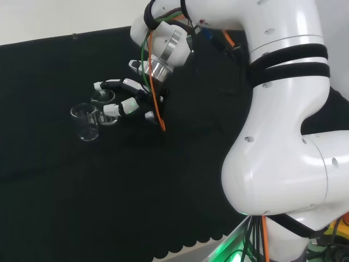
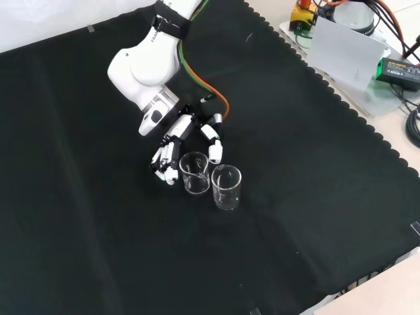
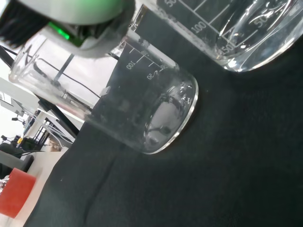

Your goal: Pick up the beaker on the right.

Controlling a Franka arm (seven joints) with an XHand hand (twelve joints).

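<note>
Two clear glass beakers stand upright, close together on the black cloth. In the head view one beaker (image 1: 103, 102) is to the right and the other beaker (image 1: 85, 123) to its lower left. My hand (image 1: 131, 105) reaches in from the right with its fingers spread and fairly straight. The right beaker stands between them; I cannot tell whether they touch it. In the front view that beaker (image 2: 195, 174) sits between the fingers (image 2: 165, 161) and the thumb (image 2: 215, 149), with the second beaker (image 2: 226, 188) just right of it. Both beakers (image 3: 142, 106) look empty in the wrist view.
The arm's white links (image 1: 283, 109) fill the head view's right. Beyond the cloth's scalloped edge in the front view lie a white box (image 2: 344, 49) and cables. A red object (image 3: 16, 191) stands on the bench in the wrist view.
</note>
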